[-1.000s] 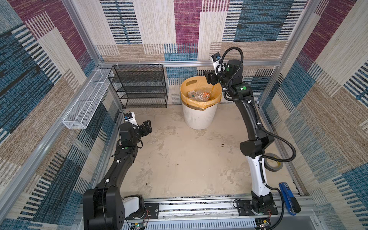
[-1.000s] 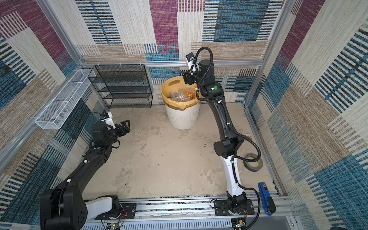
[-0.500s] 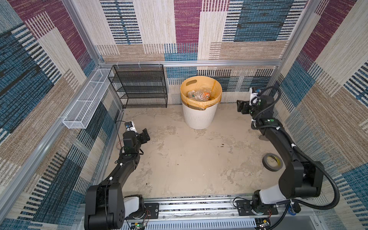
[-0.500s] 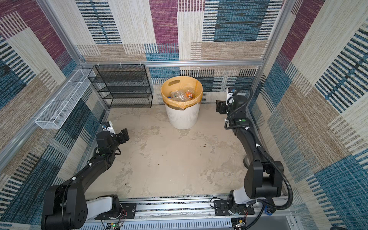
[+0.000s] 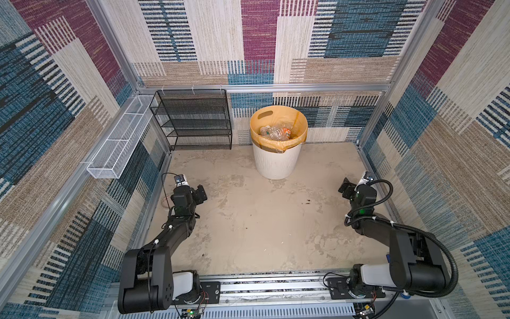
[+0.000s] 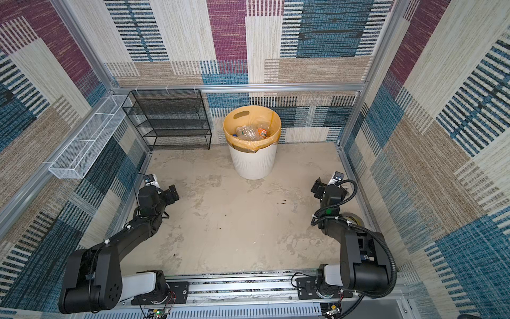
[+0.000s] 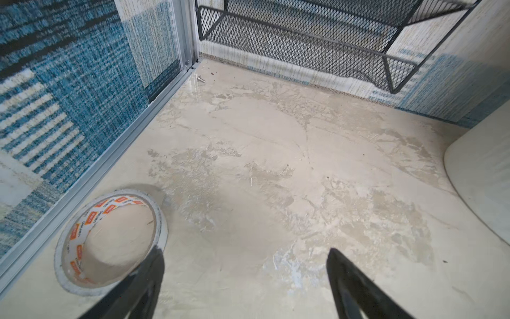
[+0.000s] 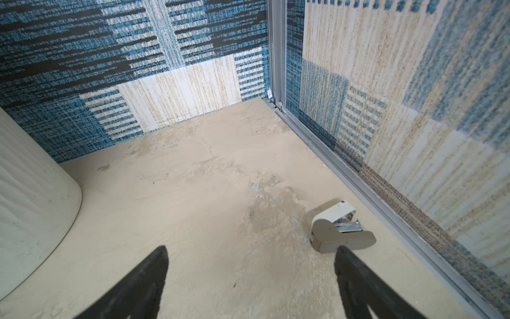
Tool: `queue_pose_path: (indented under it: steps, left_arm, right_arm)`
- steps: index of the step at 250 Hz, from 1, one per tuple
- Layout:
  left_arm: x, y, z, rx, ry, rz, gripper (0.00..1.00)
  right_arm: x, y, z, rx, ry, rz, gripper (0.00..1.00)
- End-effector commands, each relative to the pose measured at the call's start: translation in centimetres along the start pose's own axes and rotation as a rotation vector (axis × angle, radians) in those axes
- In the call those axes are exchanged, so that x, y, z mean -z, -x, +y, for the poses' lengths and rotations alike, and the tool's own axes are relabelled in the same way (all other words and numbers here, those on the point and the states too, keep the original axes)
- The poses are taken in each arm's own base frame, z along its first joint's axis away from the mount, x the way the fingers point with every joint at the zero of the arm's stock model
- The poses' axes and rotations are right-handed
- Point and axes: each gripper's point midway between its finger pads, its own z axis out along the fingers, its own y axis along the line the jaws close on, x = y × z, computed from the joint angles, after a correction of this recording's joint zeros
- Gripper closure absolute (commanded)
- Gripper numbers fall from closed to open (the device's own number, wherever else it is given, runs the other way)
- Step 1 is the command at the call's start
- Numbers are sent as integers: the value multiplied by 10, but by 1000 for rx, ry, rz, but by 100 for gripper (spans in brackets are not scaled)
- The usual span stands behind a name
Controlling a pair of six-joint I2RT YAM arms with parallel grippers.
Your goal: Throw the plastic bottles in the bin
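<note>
- Here, bottles (image 5: pixel 276 132) lie in the bin (image 5: pixel 276 163), far middle.
- Left gripper (image 7: pixel 245 251): jaws wide apart, empty, low at the left side.
- Right gripper (image 8: pixel 251 248): jaws wide apart, empty, low at the right side.

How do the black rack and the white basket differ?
Colour: rack black, basket white. Placement: rack sits against the back wall; basket runs along the left wall. Shape: rack has stacked shelves; basket is one long divided trough. Both are mesh.
</note>
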Motion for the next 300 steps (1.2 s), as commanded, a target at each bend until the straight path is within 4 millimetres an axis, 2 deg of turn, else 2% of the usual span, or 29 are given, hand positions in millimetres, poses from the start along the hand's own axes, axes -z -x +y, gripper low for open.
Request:
queue_pose_path:
  steps: [1,8,20,40,61,69,79,88,104,116,148,300]
  left_arm:
    - [-5,-12,2,-33,4,-18,8]
    - [-6,-10,1,-40,0,-37,0]
    - [-4,-10,-2,-70,-8,-22,1]
    - [1,-1,-1,-96,-12,-123,1]
    - [-1,-9,1,-86,-13,-178,1]
    - [-4,-12,-4,-108,-44,-194,1]
    - [-11,-19,-11,-133,-75,-183,1]
    - [-14,-18,-14,-142,-78,-187,1]
    - [-20,-23,-15,-143,-75,-85,1]
    - [-26,-20,-20,-162,-93,-98,1]
    - [-27,-21,-23,-170,-109,-76,1]
    - [-27,-20,-23,-171,-109,-91,1]
  right_arm:
    - [3,15,4,-60,37,-121,1]
    - [4,11,7,-50,59,-120,1]
    - [8,10,12,-32,96,-139,2]
    - [9,9,24,0,163,-138,1]
    - [13,9,34,28,221,-147,1]
    - [15,8,36,39,238,-146,1]
    - [18,10,41,50,265,-159,1]
    - [20,9,44,62,284,-164,1]
    - [24,8,50,84,317,-174,1]
    - [26,6,56,107,335,-179,1]
    - [34,-4,72,174,378,-219,1]
    - [38,-3,62,144,321,-241,1]
